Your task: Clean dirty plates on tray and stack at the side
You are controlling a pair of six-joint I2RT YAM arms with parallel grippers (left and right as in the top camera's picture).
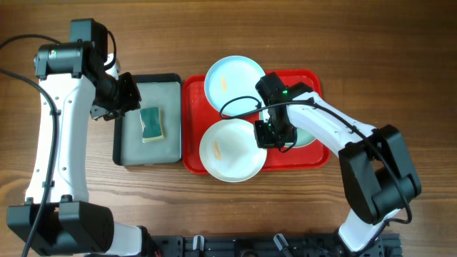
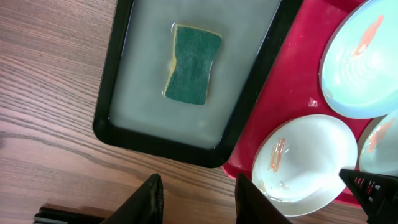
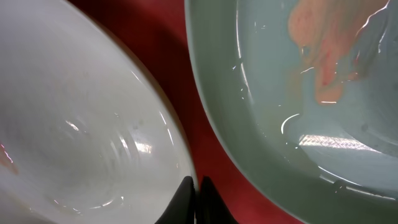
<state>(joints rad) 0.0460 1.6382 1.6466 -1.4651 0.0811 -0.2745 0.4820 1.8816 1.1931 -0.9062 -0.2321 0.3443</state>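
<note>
Tray: the red tray point(image 1: 191, 114) lies flat on the wooden tabletop point(image 1: 400, 57), about midway between the far and near edges and a little right of centre.
Plates: all three rest on the red tray. A turquoise plate point(image 1: 232, 86) sits at its far-left corner and overhangs the far rim. The white plate point(image 1: 228, 150) lies toward the near edge and overlaps the near rim. The second turquoise plate point(image 1: 305, 139) occupies the right half, largely hidden under the right arm point(image 1: 335, 128).
Soiling: orange-pink smears point(image 2: 367, 34) mark each plate.
Right end effector point(image 3: 194, 202): fingers closed on the white plate's rim, low over the strip of red tray between the white plate and the second turquoise plate.
Left end effector point(image 2: 199, 186): fingers parted and holding nothing, hovering at the left side of the black tray point(image 1: 118, 146), toward the tabletop's left edge.
Black tray: just beside the red tray, on its left.
Sponge point(image 1: 151, 123): green-topped, lying flat inside the black tray, apart from its rims.
</note>
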